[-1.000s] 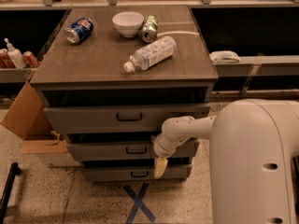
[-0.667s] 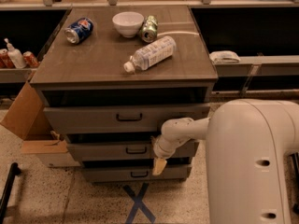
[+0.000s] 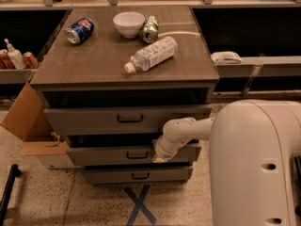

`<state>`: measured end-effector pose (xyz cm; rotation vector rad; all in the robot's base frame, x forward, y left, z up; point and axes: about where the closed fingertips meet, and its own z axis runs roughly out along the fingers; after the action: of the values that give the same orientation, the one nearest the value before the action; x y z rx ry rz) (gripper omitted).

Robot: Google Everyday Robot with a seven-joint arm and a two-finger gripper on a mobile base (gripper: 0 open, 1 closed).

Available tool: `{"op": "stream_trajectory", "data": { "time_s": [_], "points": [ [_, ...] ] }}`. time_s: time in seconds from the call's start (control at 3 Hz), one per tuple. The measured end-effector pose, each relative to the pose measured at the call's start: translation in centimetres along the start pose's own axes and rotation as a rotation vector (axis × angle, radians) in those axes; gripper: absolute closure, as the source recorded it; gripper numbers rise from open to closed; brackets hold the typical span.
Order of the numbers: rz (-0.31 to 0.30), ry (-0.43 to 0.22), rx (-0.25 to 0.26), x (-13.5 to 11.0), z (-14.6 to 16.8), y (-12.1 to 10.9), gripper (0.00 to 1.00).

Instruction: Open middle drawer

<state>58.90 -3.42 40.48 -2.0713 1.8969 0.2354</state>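
The middle drawer (image 3: 103, 156) is the grey-brown front between the top and bottom drawers of the wooden cabinet, with a small black bar handle (image 3: 137, 155). It stands out a little further than the bottom drawer, with a dark gap above it. My gripper (image 3: 158, 157), on the end of the white arm (image 3: 188, 130), sits against the drawer front just right of the handle, at about the handle's height. The arm's wrist covers most of the gripper.
The top drawer (image 3: 127, 119) juts out above, and the bottom drawer (image 3: 136, 175) is below. On the cabinet top lie a plastic bottle (image 3: 151, 53), a white bowl (image 3: 129, 23) and two cans (image 3: 79, 30). A cardboard box (image 3: 28, 126) stands at the left. A blue X (image 3: 139, 205) marks the floor.
My gripper has stayed at about the same height by the middle drawer front, beside the handle, and its open fingers are now closing. The middle drawer has come out slightly; the other drawers look unmoved.
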Motion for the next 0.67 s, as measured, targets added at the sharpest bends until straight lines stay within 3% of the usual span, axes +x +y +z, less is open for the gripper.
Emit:
{"op": "stream_trajectory", "data": {
  "time_s": [0.33,0.67],
  "points": [
    [0.000,0.000,0.000,0.0,-0.1,0.0,0.95],
    [-0.014,-0.040,-0.003,0.9,-1.9,3.4,1.00]
  ]
}}
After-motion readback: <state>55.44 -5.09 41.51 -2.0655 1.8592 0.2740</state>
